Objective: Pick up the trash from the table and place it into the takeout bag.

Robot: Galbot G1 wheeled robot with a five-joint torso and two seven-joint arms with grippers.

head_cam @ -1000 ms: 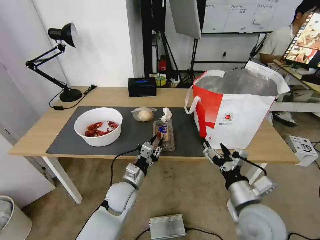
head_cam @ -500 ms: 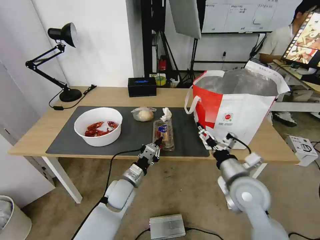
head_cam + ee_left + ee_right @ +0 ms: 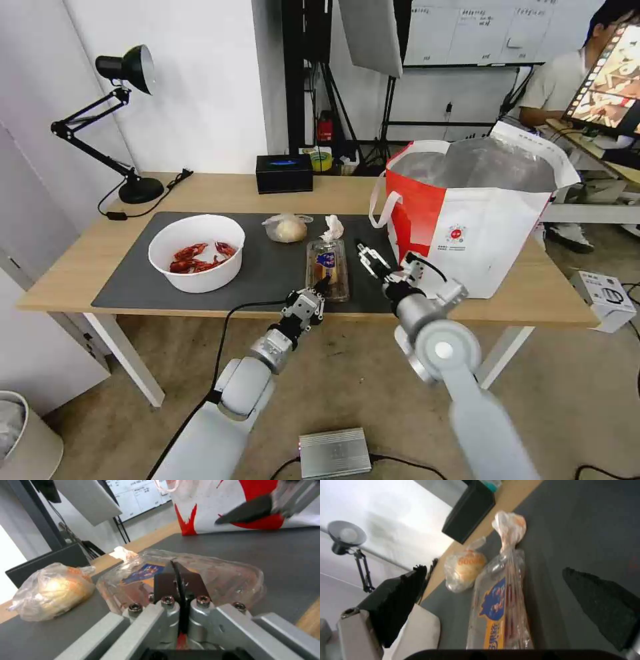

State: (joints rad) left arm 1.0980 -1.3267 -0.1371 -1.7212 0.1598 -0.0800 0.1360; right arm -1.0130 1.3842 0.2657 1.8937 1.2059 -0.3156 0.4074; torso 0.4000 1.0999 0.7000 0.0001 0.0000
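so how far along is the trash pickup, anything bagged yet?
Nothing looks bagged: the takeout bag stands open. The crayfish bowl, the bagged lump, the tissue and the clamshell tray are all on the mat. In hand: nothing; the right gripper, open, is beside the tray, and the left gripper, shut, is at its near end. All four are left.

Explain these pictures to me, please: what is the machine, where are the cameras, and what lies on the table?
It is a wheeled robot with two arms, each ending in a gripper. One camera looks down from its head; one sits on each wrist. On the table lie a bowl of red shells, a clear bag, a tissue and a clear tray. The takeout bag stands at the right. The left gripper, shut, is at the tray's near end. The right gripper, open, is between tray and takeout bag. Nothing is held.
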